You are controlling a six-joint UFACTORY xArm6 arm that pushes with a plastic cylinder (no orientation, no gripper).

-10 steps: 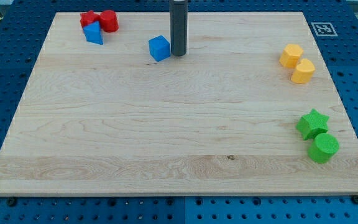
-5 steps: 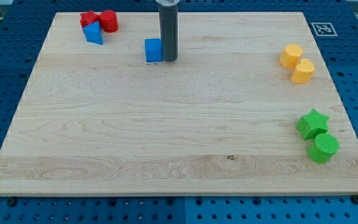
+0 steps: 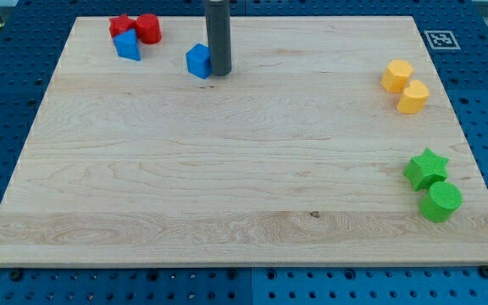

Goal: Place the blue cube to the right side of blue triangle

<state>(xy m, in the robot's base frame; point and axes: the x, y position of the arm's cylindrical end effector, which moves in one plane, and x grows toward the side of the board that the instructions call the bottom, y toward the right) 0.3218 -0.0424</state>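
The tip (image 3: 219,73) touches the blue cube (image 3: 198,61) from its 3 o'clock side. The blue triangle (image 3: 128,44) lies at the cube's 10 o'clock, apart. The arm has no gripper.

Wooden board (image 3: 227,186) serves as landmark, lying on blue pegboard table (image 3: 7,127).

- Red star block (image 3: 121,25) and red cylinder (image 3: 149,28): board's top-left corner, touching each other, star to left.
- Yellow hexagonal block (image 3: 396,74) and second yellow block (image 3: 413,97): near board's right edge, upper part, touching.
- Green star block (image 3: 425,168) and green cylinder (image 3: 440,202): near board's right edge, lower part, touching.
- Black-and-white marker tag (image 3: 437,39): just off board's top-right corner.
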